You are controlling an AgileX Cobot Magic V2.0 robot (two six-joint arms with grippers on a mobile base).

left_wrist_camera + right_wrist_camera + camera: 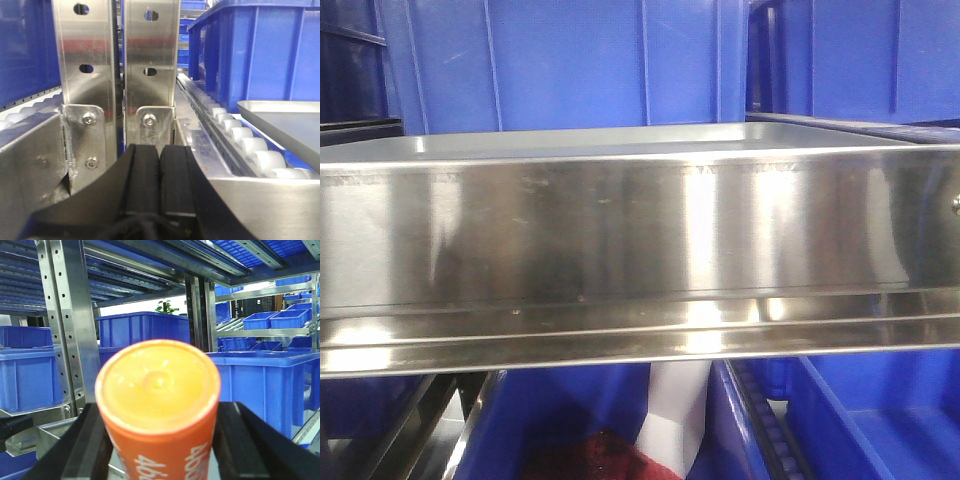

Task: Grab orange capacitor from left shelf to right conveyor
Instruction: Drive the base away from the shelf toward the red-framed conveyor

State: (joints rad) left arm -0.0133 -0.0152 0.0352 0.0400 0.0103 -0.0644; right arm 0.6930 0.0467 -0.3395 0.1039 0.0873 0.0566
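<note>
The orange capacitor (pixel 158 390) fills the middle of the right wrist view, its flat yellow-orange top towards the camera and white "4680" print on its side. My right gripper (pixel 160 412) is shut on it, with a black finger (pixel 80 445) pressed against each side. The left gripper (pixel 159 150) is shut with nothing between its black pads, facing steel rack uprights (pixel 150 60). In the front view the left shelf (pixel 620 240) spans the frame as a brushed steel lip. The right conveyor is out of view.
Blue plastic bins (pixel 570 60) stand behind and below the shelf. White roller tracks (pixel 235 135), a blue bin (pixel 260 55) and a silver tray's edge (pixel 285 117) lie right of the left gripper. Steel rack posts (pixel 67 325) and more blue bins (pixel 265 385) surround the right gripper.
</note>
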